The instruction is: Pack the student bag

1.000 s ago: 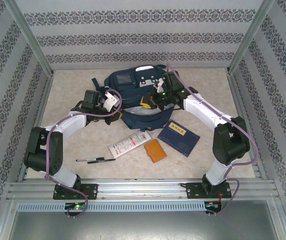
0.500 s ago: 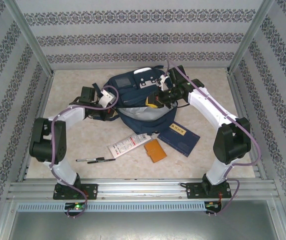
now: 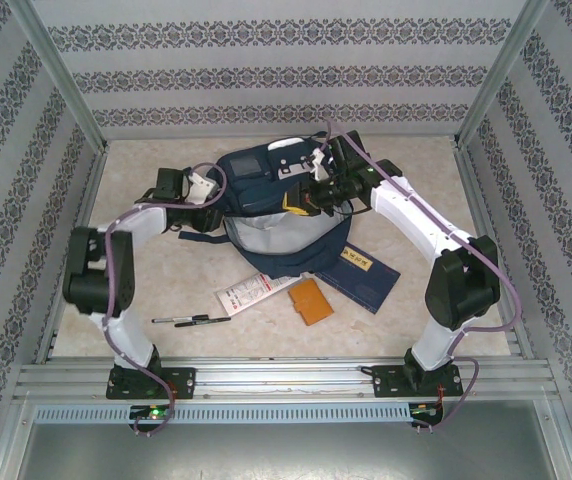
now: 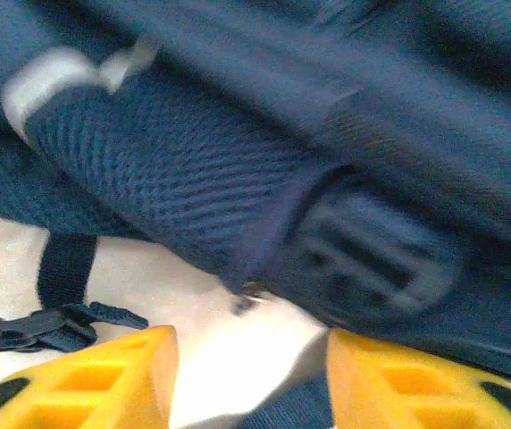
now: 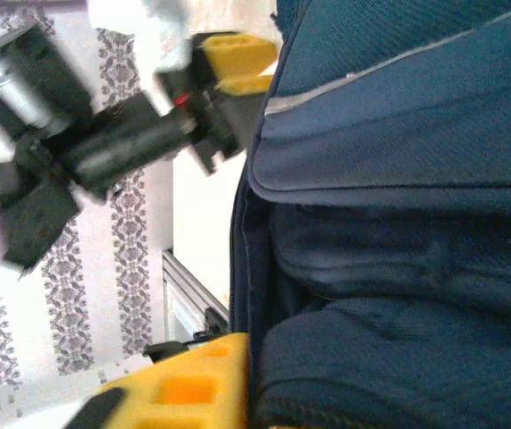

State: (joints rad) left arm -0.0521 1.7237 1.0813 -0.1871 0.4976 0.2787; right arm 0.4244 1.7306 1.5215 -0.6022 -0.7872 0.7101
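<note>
Top external, student bag [image 3: 284, 228]: far middle of the table [image 3: 166, 285].
Left gripper [image 4: 248, 350]: fingers spread, empty, beside the bag's left side.
Right gripper [image 3: 299, 200]: at the bag's top edge; grip cannot be told.

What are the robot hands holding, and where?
The right gripper seems to pinch the student bag by its open rim; the left gripper is open, empty.

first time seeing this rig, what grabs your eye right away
The big navy backpack sits at the far middle of the table, with the left pincer at its left side and the right pincer over its middle. On the table in front of it lie a white packet, a flat orange case, a navy booklet and a pen.
</note>
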